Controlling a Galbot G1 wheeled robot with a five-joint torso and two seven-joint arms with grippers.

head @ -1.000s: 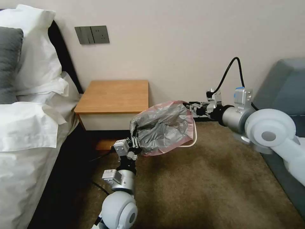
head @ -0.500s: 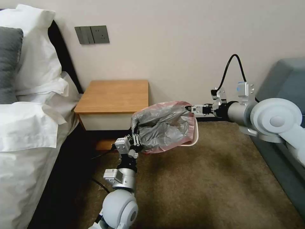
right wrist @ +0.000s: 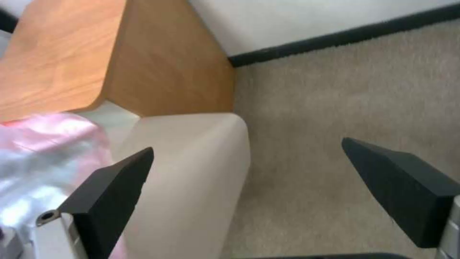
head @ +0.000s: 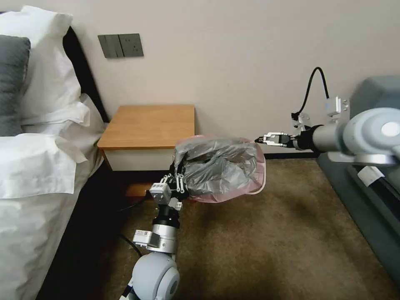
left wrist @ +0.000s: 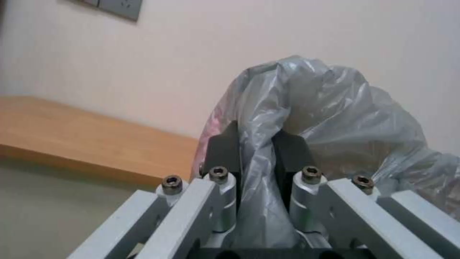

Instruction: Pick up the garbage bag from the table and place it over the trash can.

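No readable writing. One garbage bag (head: 218,168): crinkled grey film, pink edge, draped over the one trash can (right wrist: 192,172) beside the tabletop (head: 150,125). My left gripper (left wrist: 257,154) pinches a fold of it. My right gripper (head: 261,138) hovers just beside the bag, jaws spread.

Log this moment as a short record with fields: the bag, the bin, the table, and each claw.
garbage bag: draped over the trash can, grey with a pinkish edge, bunched on the side near the table
trash can: on the carpet beside the table, mostly covered by the bag
table: top bare
left claw: shut on a fold of the bag at the bin's near-left side
right claw: open, empty, just off the bag's right edge
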